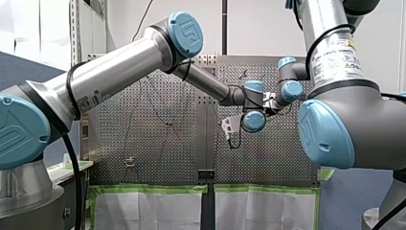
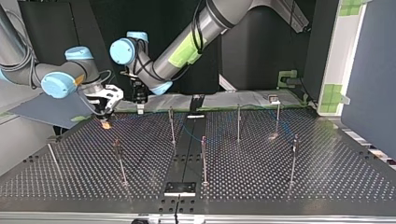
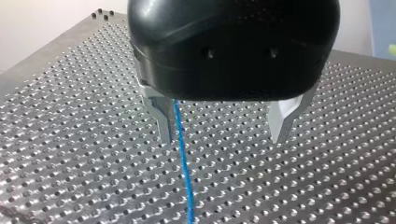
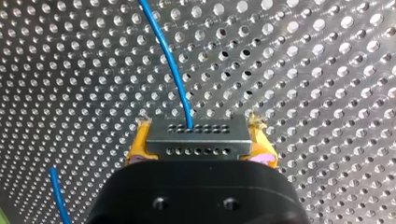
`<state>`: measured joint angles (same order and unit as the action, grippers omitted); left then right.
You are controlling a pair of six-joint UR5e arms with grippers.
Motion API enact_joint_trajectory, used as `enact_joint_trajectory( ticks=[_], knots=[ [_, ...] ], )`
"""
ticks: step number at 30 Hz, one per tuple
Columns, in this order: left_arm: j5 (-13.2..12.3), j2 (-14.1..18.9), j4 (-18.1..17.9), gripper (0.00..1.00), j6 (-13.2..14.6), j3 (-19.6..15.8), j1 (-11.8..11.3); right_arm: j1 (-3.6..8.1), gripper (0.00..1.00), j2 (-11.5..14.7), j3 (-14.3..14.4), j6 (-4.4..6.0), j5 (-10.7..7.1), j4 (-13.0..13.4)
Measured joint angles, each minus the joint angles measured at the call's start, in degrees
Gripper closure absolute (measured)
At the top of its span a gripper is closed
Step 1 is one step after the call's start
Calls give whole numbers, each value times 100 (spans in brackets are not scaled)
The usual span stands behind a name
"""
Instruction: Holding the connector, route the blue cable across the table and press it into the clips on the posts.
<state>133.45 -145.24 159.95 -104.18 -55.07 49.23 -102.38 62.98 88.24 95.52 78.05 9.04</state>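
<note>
Perforated grey metal table [image 2: 280, 158], thin upright metal posts [image 2: 204, 161] scattered across. At top view's 10 o'clock: my right gripper [image 2: 106, 108], yellow pads [image 4: 140, 142] clamped on grey metal connector block [image 4: 196, 137]; thin blue cable [image 4: 170, 65] leaving its hole row, curving away ahead. At 11 o'clock, close by: my left gripper [image 2: 139, 100], black, metal fingers [image 3: 163, 116] spread apart, cable running just beside one finger.

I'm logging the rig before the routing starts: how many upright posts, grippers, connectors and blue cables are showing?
Upright posts: 7, the top view's leftmost one faint
Grippers: 2, my left gripper and my right gripper
Connector: 1
Blue cable: 1
Total: 11
</note>
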Motion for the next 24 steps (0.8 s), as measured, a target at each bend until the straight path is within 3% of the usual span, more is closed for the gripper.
enact_joint_trajectory(
  ticks=[6,15,24],
  knots=[
    [5,2,-189,2,-44,-99,-73,4,100,0,0,-18,-22,-4],
    [-40,-2,-323,2,43,120,-191,6,100,2,0,-26,-77,3],
    [-346,-5,-242,2,5,-50,-424,-12,100,11,-9,-51,-135,3]
  ],
)
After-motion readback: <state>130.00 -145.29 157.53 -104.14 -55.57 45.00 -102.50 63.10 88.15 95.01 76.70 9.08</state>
